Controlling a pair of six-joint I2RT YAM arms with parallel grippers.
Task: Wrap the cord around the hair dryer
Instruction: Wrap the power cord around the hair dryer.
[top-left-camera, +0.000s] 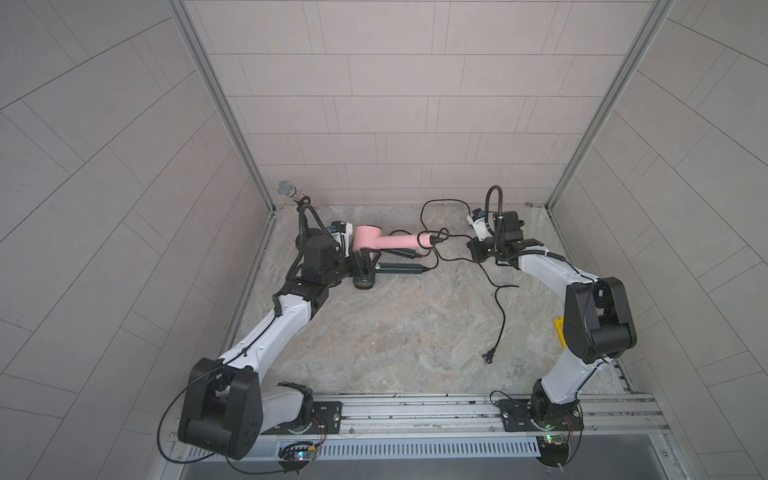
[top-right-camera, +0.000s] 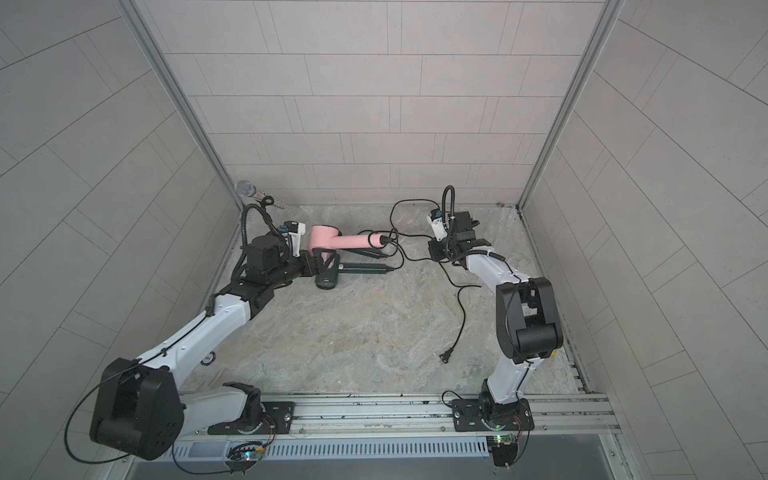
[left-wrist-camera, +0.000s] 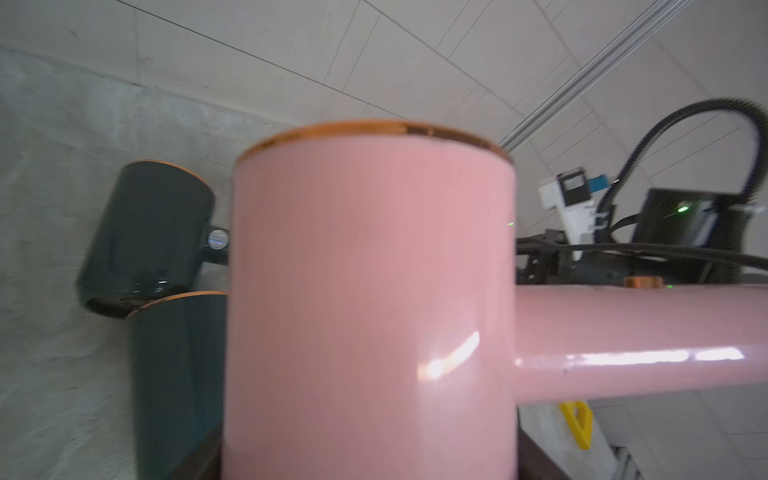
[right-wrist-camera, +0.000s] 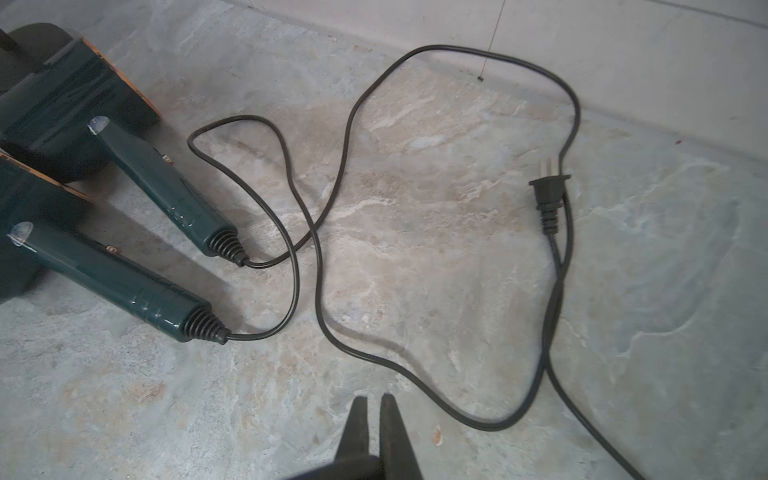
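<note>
The left arm stretches long and low from its rail base toward the back left corner, wrist turned inward. Its left end effector (top-left-camera: 365, 262) is clamped on the drum-shaped barrel of a glossy pink plastic hair dryer (top-left-camera: 368, 240) and holds it clear above the grey-beige stone-patterned desk (top-left-camera: 395, 332). In the left wrist view the barrel fills the frame, smooth and shiny, with a copper-coloured ring at its rim.

The dryer's round handle lies roughly level, its long axis running across the workspace and pointing at the right arm. From the handle's end a thin black rubber cord (top-left-camera: 500, 307) drops, loops loosely over the desk and ends in a two-pin plug (top-left-camera: 487, 356) lying near the front right.

The right arm is folded high at the elbow, forearm reaching back and inward. Its right end effector (right-wrist-camera: 374, 401) is pinched nearly together on the pink dryer's cord, above the desk.

Two dark green hair dryers (top-left-camera: 399, 269) lie beneath the pink one.
</note>
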